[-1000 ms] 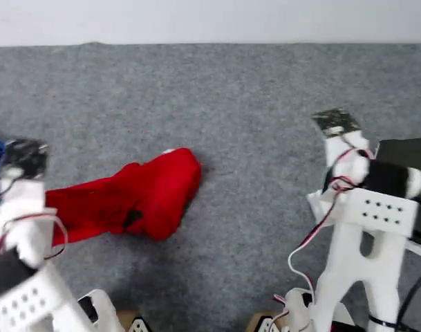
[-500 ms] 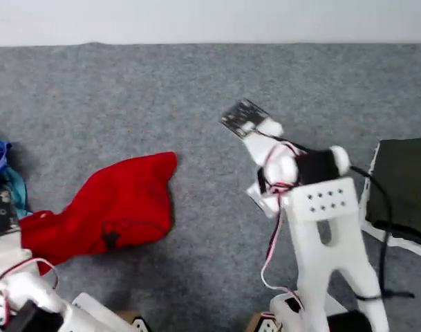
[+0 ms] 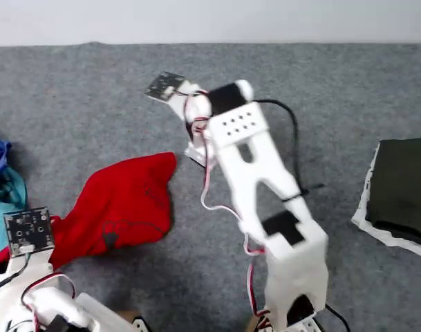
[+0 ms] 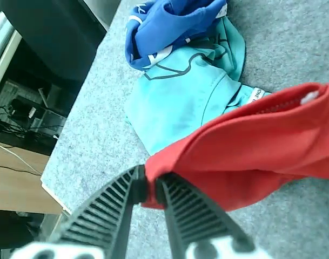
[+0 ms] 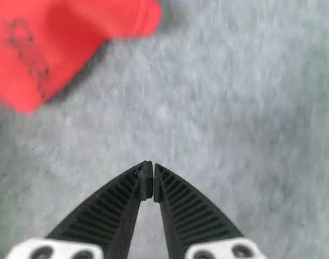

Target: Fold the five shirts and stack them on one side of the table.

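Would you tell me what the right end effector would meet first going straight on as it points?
Probably bare grey table surface ahead of the right end effector; the red shirt lies off that line.

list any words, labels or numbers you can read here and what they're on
Nothing can be read.
red shirt: dark print, too blurred to read.
teal shirt: small white tag at its edge, too small to read.
blue shirt: white marks, no letters to make out.
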You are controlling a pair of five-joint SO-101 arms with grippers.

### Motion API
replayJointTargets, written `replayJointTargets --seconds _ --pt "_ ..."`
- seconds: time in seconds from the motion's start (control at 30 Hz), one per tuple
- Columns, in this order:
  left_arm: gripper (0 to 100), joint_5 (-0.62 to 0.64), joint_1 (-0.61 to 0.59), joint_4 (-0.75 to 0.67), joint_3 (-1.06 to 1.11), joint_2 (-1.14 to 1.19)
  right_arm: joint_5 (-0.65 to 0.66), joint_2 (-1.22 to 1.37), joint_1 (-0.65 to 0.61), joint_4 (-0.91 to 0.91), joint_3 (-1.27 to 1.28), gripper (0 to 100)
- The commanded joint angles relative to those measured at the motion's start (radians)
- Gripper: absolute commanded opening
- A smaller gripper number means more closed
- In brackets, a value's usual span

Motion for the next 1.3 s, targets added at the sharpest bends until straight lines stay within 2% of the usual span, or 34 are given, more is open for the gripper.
replayJointTargets --seconds 0.0,0.1,0.23,0.37,0.5,0.7,0.77,0.9,0.97,1.07,1.27 --pt "0 -0.015 -0.005 0.017 0.002 -0.006 -0.014 0.094 -0.044 0.038 -0.221 11.8" --pt "0 -0.015 -0.005 0.017 0.002 -0.006 -0.014 0.17 -0.081 0.038 -0.325 20.0" --pt "0 -0.015 -0.005 0.017 0.004 -0.006 0.005 0.266 -0.122 0.038 -0.422 20.3" --pt "0 -0.015 -0.005 0.017 0.004 -0.006 0.112 0.361 -0.16 0.038 -0.486 20.3" --pt "0 -0.015 -0.005 0.017 0.004 -0.009 0.157 0.456 -0.186 0.025 -0.539 20.3" --pt "0 -0.015 -0.005 0.017 0.005 -0.009 0.199 0.575 -0.2 -0.07 -0.637 19.9" --pt "0 -0.015 -0.005 0.017 0.005 -0.009 0.216 0.607 -0.202 -0.09 -0.661 16.6" --pt "0 -0.015 -0.005 0.017 0.005 -0.009 0.305 0.634 -0.199 -0.068 -0.701 0.0" --pt "0 -0.015 -0.005 0.018 0.005 -0.008 0.313 0.628 -0.188 -0.027 -0.729 2.7" --pt "0 -0.015 -0.005 0.018 0.001 -0.006 0.313 0.602 -0.179 0.044 -0.789 1.3" --pt "0 -0.015 -0.005 0.014 -0.079 -0.005 0.279 0.456 -0.127 0.045 -0.735 1.0"
